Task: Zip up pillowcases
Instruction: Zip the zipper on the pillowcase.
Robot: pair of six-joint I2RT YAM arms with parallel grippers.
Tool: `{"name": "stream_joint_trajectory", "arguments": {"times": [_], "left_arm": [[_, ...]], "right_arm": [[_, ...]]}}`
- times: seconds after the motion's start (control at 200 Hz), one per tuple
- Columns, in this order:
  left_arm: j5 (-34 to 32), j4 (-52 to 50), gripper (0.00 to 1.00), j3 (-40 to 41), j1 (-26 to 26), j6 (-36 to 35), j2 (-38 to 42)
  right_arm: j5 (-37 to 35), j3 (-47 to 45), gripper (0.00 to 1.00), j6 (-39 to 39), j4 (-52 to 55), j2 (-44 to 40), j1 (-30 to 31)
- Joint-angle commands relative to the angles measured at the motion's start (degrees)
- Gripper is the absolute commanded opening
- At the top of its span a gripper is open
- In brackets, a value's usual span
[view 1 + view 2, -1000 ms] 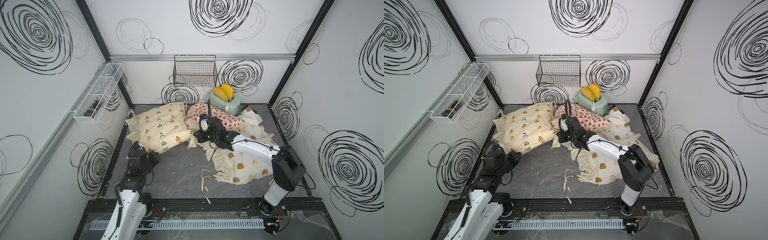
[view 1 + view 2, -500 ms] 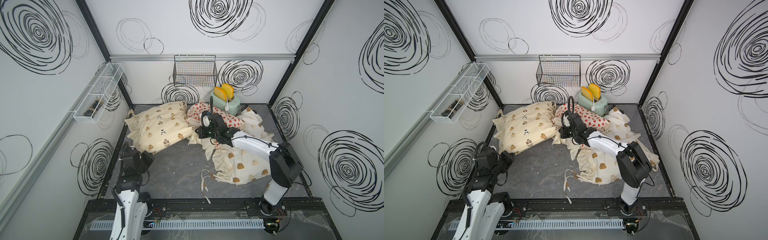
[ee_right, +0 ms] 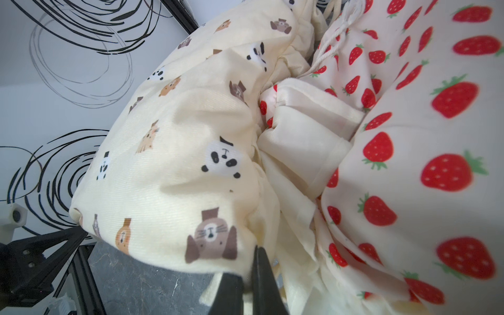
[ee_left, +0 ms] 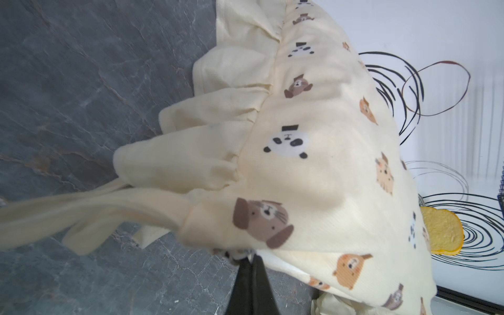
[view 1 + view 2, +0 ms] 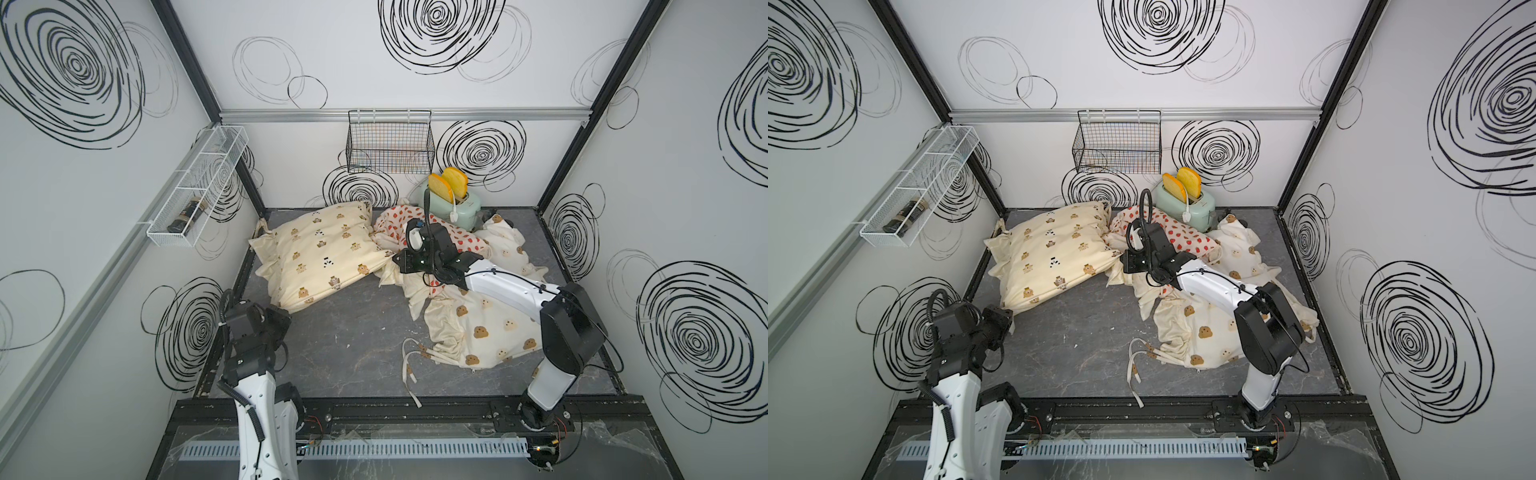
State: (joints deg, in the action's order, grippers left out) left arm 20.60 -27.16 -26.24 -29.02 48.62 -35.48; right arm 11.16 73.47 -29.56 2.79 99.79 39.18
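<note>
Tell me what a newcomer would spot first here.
Three frilled pillowcases crowd the back of the table: a plump cream pillowcase at the left, a strawberry pillowcase beside it, and a limp bear-head pillowcase sprawling to the right. The left gripper and right gripper pinch the cream one's opposite ends. A mint toaster holding toast stands by the back wall.

No legible text, label, brand, number or sign on anything in any of the views.

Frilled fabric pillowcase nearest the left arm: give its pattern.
Cream pillowcase, small bears and pandas; left wrist view.
</note>
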Motion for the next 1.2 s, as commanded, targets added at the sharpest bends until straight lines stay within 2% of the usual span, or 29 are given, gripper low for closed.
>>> {"name": "stream_joint_trajectory", "arguments": {"times": [0.0, 0.23, 0.345, 0.36, 0.4, 0.43, 0.57, 0.76, 0.815, 0.951, 1.086, 1.196], "left_arm": [[-6.86, 0.14, 0.0, -1.65, -4.8, -1.6, -1.14], [-5.42, 5.27, 0.0, -1.13, -4.63, -1.45, -3.3], [-9.41, 3.45, 0.0, -2.65, -1.28, -3.22, -4.06], [-9.63, 3.41, 0.02, -2.72, -1.03, -3.31, -4.07], [-9.78, 3.5, 0.18, -2.76, -0.18, -3.27, -4.02], [-10.18, 3.51, 0.25, -2.86, 0.45, -3.2, -3.98], [-13.83, 1.52, 0.41, -5.14, 2.75, -3.83, -3.46], [-15.45, -0.71, 0.55, -9.08, 3.91, -6.08, -2.7], [-15.6, -0.97, 0.59, -10.23, 4.63, -6.88, -2.78], [-15.16, -0.38, 0.7, -12.35, 9.33, -7.5, -2.88], [-17.38, 0.89, 0.78, -13.22, 20.13, -5.73, -4.43], [-19.64, 2.96, 0.82, -13.48, 29.24, -3.47, -5.83]], "right_arm": [[-7.81, 1.24, 0.0, -1.07, -0.29, -1.43, -2.35], [-7.97, 0.9, 0.0, 0.03, -0.01, -0.65, 1.74], [-6.31, 0.96, 0.0, 0.51, -0.36, -0.35, 3.54], [-5.96, 0.97, 0.0, 0.62, -0.38, -0.34, 3.71], [-5.79, 0.97, 0.0, 0.81, -0.36, -0.34, 4.39], [-5.6, 0.89, 0.0, 0.9, -0.33, -0.36, 4.77], [-5.29, 0.45, 0.0, 1.33, 0.07, -0.2, 6.62], [-4.96, -1.7, 0.01, 0.91, 0.8, -0.32, 9.91], [-4.85, -2.34, 0.05, 1.0, 1.13, -0.38, 10.92], [-4.18, -2.53, 0.25, 1.16, 4.29, -2.22, 11.23], [-4.26, -4.62, 0.47, 2.45, 5.33, -7.29, 10.59], [-5.57, -5.97, 0.61, 3.06, 8.74, -11.74, 9.29]]}}
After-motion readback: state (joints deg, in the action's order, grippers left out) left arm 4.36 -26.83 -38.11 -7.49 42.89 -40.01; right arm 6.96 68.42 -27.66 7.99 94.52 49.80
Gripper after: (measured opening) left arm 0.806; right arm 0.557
